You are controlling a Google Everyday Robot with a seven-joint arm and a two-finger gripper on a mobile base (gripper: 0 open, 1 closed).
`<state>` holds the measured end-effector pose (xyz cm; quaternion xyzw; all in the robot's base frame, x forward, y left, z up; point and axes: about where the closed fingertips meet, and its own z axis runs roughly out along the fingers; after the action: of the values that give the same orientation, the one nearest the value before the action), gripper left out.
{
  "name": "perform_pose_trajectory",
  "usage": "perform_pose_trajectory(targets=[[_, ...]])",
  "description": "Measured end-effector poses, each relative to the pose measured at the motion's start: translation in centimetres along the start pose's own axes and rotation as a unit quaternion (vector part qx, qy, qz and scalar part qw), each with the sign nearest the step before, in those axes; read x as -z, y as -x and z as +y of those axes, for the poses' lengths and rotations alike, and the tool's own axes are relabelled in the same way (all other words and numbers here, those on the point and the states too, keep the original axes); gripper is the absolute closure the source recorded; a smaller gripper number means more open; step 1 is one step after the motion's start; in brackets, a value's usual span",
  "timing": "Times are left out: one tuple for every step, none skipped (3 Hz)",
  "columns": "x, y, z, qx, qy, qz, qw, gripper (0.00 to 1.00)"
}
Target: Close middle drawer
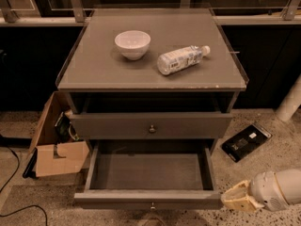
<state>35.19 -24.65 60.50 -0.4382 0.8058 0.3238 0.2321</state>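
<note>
The middle drawer [150, 197] is pulled far out at the bottom of the view. Its slim grey-brown front faces me, with a small round knob [152, 205] at the centre, and its inside [149, 171] is empty. Above it, the taller-fronted drawer [150, 125] stands slightly out from the cabinet. The lowest drawer is hidden below the open one. My gripper [236, 197] is at the lower right, just beside the right front corner of the middle drawer and near floor level, pointing left toward it. It holds nothing that I can see.
A white bowl [132, 44] and a lying plastic bottle [181, 59] rest on the cabinet top [94, 74]. An open cardboard box [59, 147] stands on the floor at the left, with a cable near it. A flat black device [246, 141] lies on the floor at the right.
</note>
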Motion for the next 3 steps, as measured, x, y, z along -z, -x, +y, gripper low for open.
perform_pose_trajectory(targets=[[-1.8,-2.8,-0.8,-0.034,0.008,-0.008,0.9994,1.0],[-3.1,-5.3,-1.8,-0.07,-0.017,-0.003,0.9974,1.0],[-3.1,-5.3,-1.8,-0.07,-0.017,-0.003,0.9974,1.0]])
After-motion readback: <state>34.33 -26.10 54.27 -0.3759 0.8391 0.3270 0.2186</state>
